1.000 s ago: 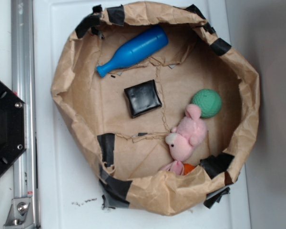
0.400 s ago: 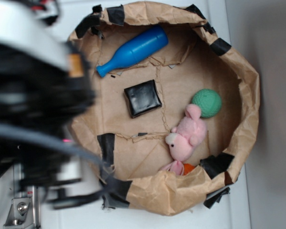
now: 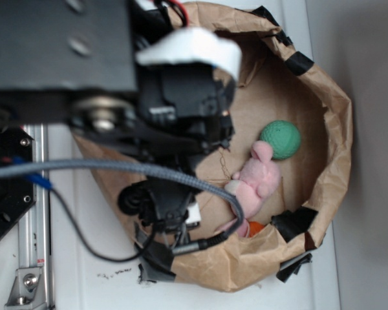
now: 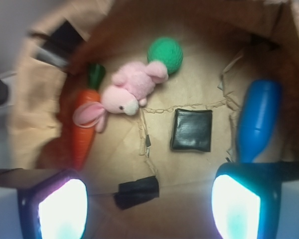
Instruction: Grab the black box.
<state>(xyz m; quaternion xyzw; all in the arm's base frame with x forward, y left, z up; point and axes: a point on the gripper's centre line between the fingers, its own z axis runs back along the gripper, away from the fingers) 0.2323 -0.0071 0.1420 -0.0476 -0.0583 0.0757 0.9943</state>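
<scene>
Since a moment ago the arm has swung in over the brown paper nest (image 3: 323,116), and in the exterior view its dark bulk now covers the left half of the nest, hiding the box and bottle that showed there before. In the wrist view, nearest the camera, the gripper (image 4: 149,206) shows two fingers (image 4: 60,206) at the bottom corners, standing wide apart with nothing between them but bare paper floor. Just beyond them lies a strip of black tape (image 4: 137,191) on the paper. Farther in, the black box (image 4: 191,130) lies flat on the nest floor, clear of the fingers and a little right of centre, touching nothing. To its right, near but apart, the blue bottle (image 4: 258,119) lies lengthwise by the paper wall. To the left a pink plush rabbit (image 4: 127,94) sprawls, one ear lying against an orange carrot (image 4: 84,132) with a green top beside the left wall. Farthest off, the green ball (image 4: 165,55) sits touching the rabbit's hind end. In the exterior view the ball (image 3: 280,139) and rabbit (image 3: 253,181) show in the right part of the nest, on the brown paper floor.
</scene>
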